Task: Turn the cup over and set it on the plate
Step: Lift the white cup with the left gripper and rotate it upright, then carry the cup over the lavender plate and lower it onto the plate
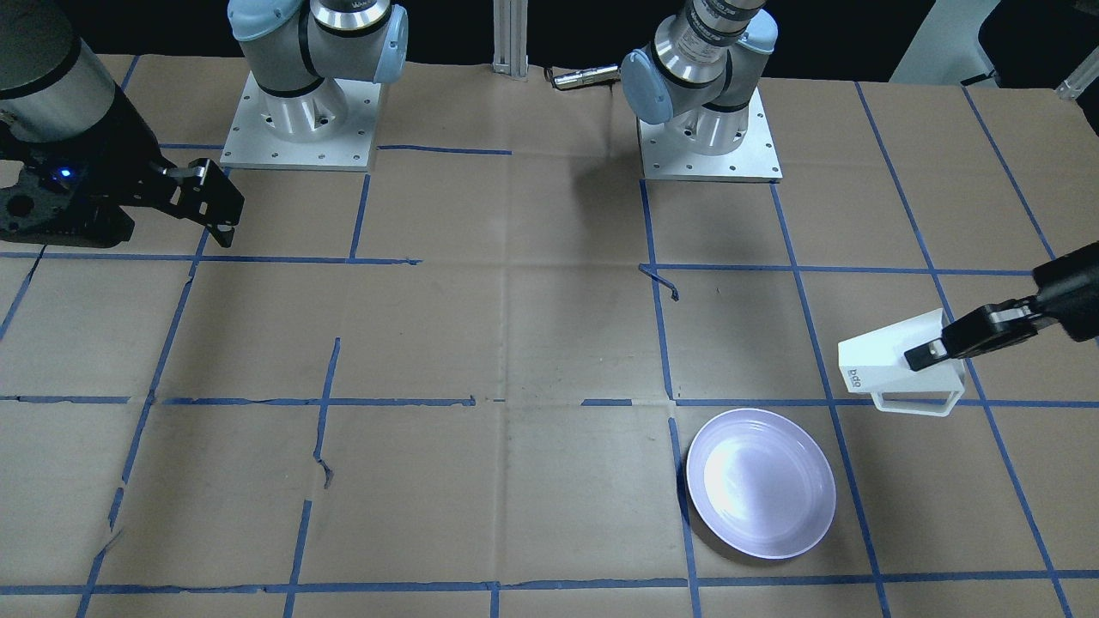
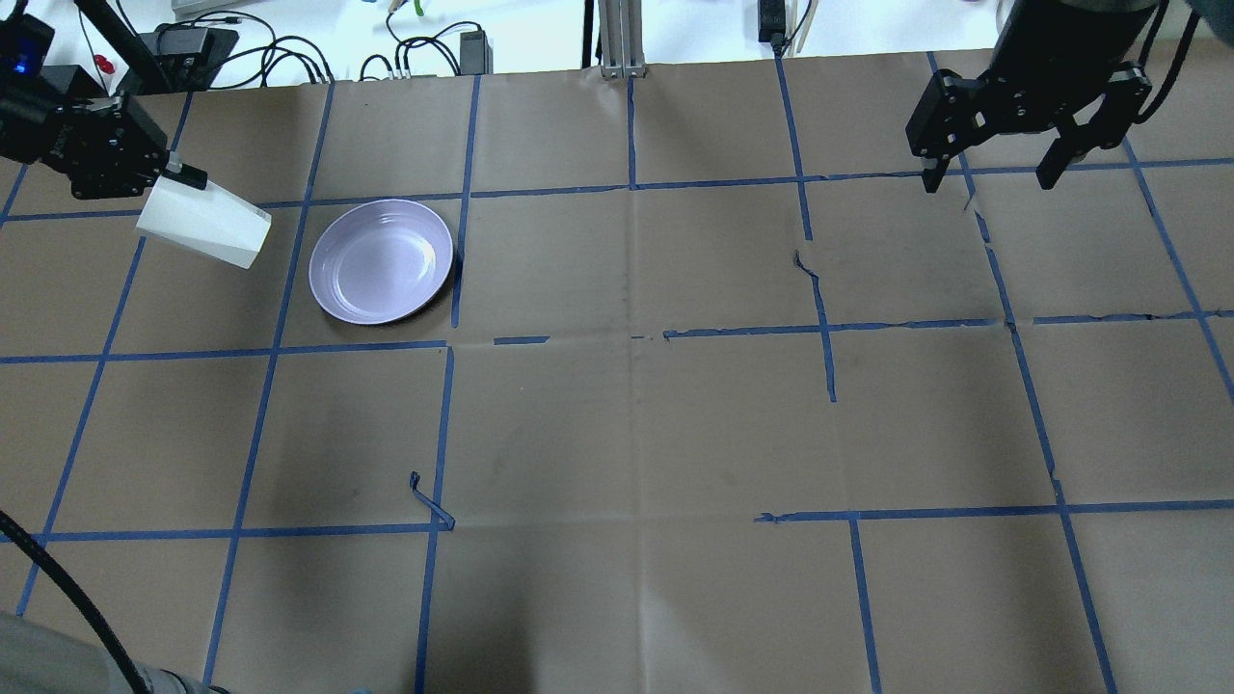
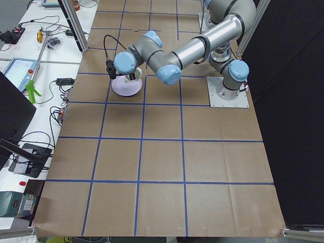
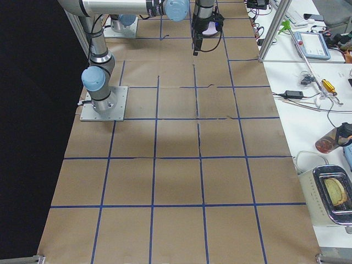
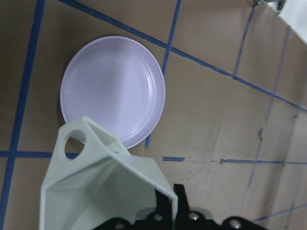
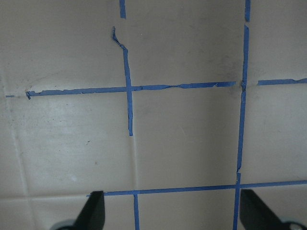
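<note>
Cup, tilted sideways, clamped in left pincer beside plate; right pincer spread apart.

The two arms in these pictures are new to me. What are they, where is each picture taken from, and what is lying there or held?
These are two robot arms bolted to a paper-covered table. Each ends in a two-finger pincer. Two pictures look down from behind and in front, two from the table's ends, two from cameras on the wrists. A lavender plate lies on the table. The left pincer grips a white angular cup, tipped sideways beside the plate. The right pincer is open and empty.
</note>
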`<action>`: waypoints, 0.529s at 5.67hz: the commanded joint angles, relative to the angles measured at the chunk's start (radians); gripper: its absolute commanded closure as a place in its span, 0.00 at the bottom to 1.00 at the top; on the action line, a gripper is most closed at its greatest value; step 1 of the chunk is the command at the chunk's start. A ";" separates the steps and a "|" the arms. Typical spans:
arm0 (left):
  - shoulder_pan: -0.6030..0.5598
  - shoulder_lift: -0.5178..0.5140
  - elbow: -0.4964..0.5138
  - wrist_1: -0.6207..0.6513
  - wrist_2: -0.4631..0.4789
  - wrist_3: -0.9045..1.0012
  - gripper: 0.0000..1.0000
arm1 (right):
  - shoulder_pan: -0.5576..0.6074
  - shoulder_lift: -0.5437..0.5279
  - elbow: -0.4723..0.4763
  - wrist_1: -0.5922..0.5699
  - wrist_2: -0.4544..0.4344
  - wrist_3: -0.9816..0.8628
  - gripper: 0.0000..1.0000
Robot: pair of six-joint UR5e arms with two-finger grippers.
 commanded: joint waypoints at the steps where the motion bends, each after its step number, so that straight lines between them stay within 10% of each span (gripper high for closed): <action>1: -0.291 0.007 -0.018 0.282 0.395 -0.213 1.00 | 0.000 0.000 0.000 0.000 0.000 0.000 0.00; 3: -0.407 -0.034 -0.132 0.547 0.547 -0.274 1.00 | 0.000 0.000 0.000 0.000 0.000 0.000 0.00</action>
